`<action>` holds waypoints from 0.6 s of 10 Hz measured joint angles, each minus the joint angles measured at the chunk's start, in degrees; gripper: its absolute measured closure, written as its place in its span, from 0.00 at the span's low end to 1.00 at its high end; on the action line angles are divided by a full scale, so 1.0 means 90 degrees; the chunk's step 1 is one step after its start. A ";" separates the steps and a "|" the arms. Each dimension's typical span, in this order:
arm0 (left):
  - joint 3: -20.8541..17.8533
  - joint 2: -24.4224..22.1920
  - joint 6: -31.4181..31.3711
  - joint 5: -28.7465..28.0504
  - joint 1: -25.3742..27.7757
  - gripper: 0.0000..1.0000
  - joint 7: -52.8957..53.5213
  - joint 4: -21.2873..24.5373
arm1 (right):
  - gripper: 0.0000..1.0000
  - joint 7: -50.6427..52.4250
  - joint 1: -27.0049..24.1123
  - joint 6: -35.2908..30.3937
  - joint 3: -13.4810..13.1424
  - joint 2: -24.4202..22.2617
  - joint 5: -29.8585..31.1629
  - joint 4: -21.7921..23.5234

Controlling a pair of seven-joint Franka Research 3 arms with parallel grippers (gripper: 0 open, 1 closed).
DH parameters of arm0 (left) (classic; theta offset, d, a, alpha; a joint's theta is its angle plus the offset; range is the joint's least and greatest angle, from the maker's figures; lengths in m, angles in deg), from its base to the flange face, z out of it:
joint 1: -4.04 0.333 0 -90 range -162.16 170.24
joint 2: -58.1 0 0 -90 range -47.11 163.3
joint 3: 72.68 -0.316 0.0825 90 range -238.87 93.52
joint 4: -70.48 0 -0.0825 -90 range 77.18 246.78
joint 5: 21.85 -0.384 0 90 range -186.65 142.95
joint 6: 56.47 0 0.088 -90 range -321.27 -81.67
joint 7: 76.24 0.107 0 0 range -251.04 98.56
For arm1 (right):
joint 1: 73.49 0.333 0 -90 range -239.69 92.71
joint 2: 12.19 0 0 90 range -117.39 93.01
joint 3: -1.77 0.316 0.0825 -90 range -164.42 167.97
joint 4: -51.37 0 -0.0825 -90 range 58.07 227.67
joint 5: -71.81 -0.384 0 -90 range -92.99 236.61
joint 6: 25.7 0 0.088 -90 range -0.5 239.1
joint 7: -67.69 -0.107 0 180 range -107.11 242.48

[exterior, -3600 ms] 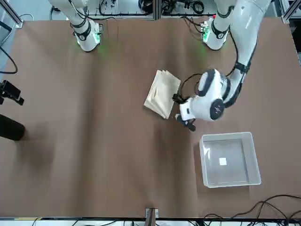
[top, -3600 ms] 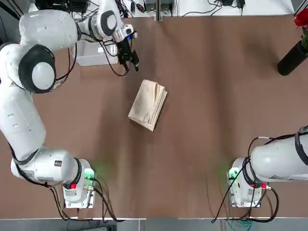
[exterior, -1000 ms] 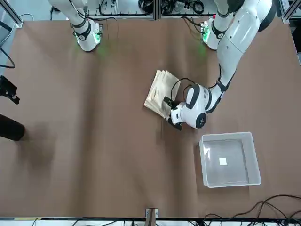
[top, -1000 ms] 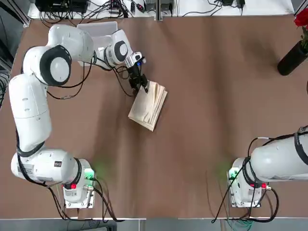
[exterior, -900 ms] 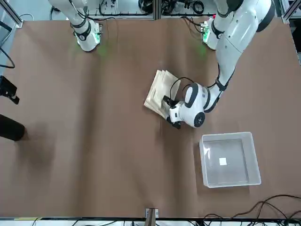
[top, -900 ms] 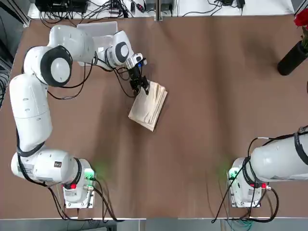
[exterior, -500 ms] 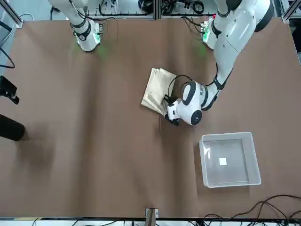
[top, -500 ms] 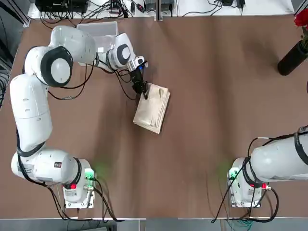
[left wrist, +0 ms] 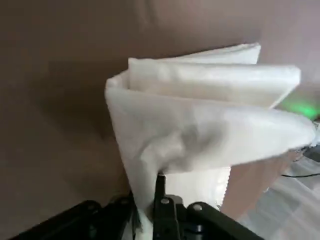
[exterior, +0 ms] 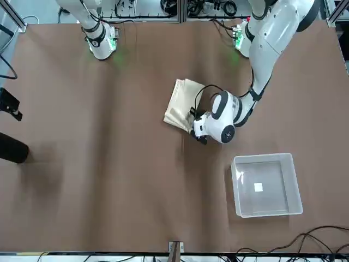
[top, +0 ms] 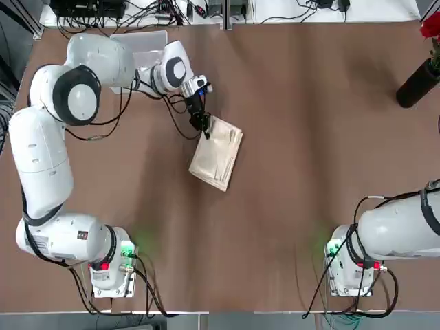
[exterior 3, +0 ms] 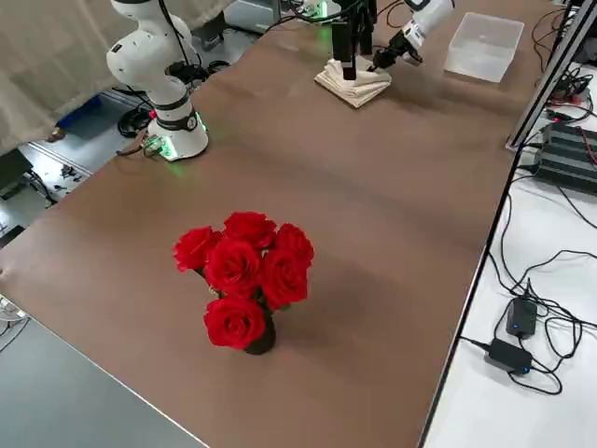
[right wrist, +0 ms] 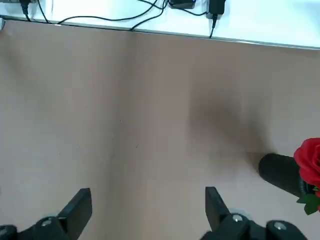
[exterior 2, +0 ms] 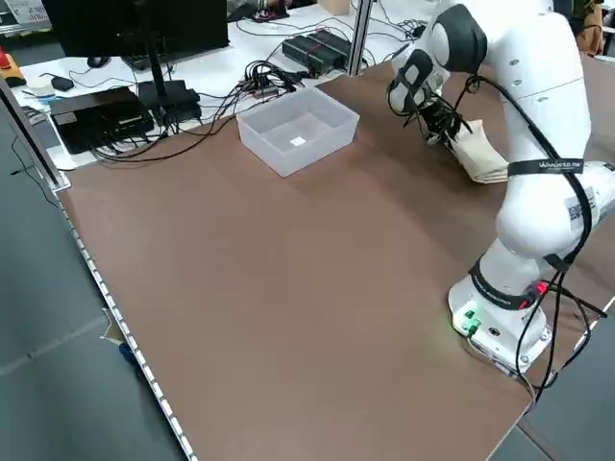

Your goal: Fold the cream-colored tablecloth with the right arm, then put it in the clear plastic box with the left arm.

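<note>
From overhead, you see the left pincer (top: pixel 204 128) down at the far corner of the cream-colored tablecloth (top: pixel 217 152), which lies as a layered bundle near the middle of the surface (top: pixel 309 137). The clear plastic box (top: pixel 141 42) sits behind the left arm, mostly covered by it.

From the front, the cloth (exterior: pixel 180 103) lies just beside the arm's round wrist, and the box (exterior: pixel 266 184) is well apart from it, nearer the camera. That layout suits a short carry, I'd judge.

From the left side, the pincer (exterior 2: pixel 444 134) meets the cloth's (exterior 2: pixel 480 156) edge low, catching only the upper layers.

The left wrist view shows you the bundle (left wrist: pixel 200 120) filling the frame, its corner pinched between the fingers (left wrist: pixel 161 192): clenched on the fabric.

The right wrist view shows you the right pincer (right wrist: pixel 147 205) spread wide over bare surface, held high, well out from its base.
</note>
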 joint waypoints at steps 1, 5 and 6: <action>0.0000 -0.0173 0.0287 0.0000 0.0053 0.88 0.0010 -0.0019 | 0.00 0.0000 0.0000 0.0000 0.0000 0.0000 0.0000 0.0000; -0.0014 -0.0844 0.1548 -0.0485 0.0556 0.88 0.0108 -0.0486 | 0.00 0.0007 0.0001 0.0010 0.0003 0.0000 0.0000 -0.0002; -0.0016 -0.0899 0.1886 -0.0695 0.0675 0.88 0.0146 -0.0747 | 0.00 0.0010 0.0003 0.0011 0.0004 -0.0001 0.0000 -0.0006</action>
